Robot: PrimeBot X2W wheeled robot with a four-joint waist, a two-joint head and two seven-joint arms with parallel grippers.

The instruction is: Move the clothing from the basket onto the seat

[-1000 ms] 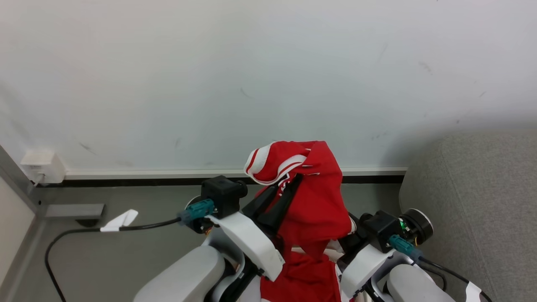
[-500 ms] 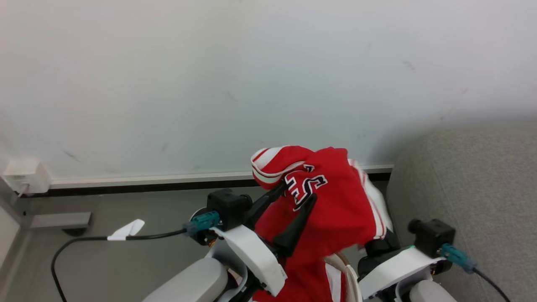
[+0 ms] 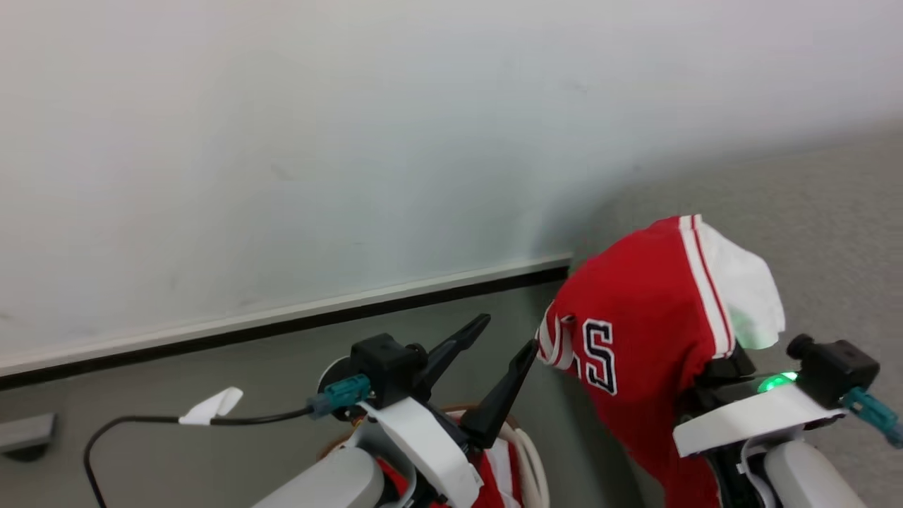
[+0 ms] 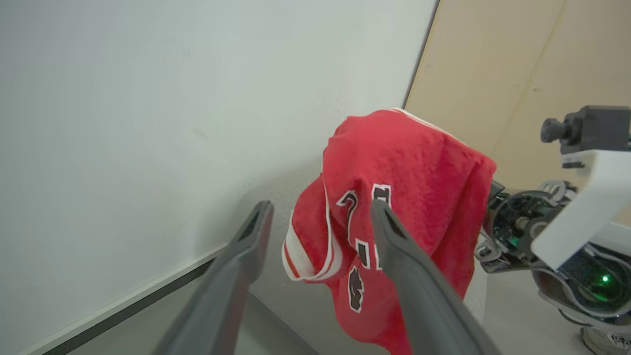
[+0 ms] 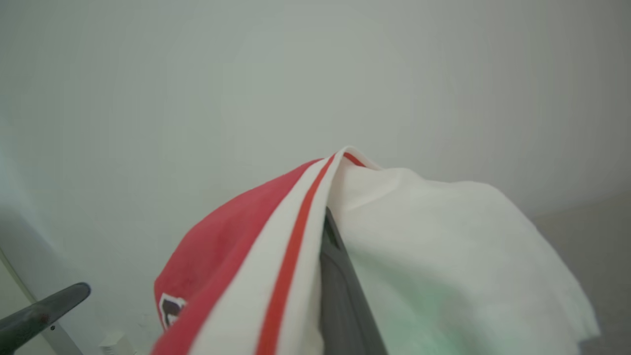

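Left tool (image 3: 506,333) spread wide, empty. Right tool (image 5: 331,236) clamped on clothing (image 3: 635,317). Carry past the seat (image 3: 832,233) corner before releasing.

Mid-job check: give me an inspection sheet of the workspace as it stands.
Surface: large grey fabric sofa seat; garment hangs before it, not laid down.
Job's things: red and white "S" garment draped over right gripper; brown-rimmed basket with cream handles mostly hidden, more red fabric at its rim.
Clutter: nothing seen.
Grippers: left gripper open, empty; right gripper shut on the garment.
Cables: black cable with white tag crosses grey floor to left wrist.
Surroundings: pale wall, skirting board.
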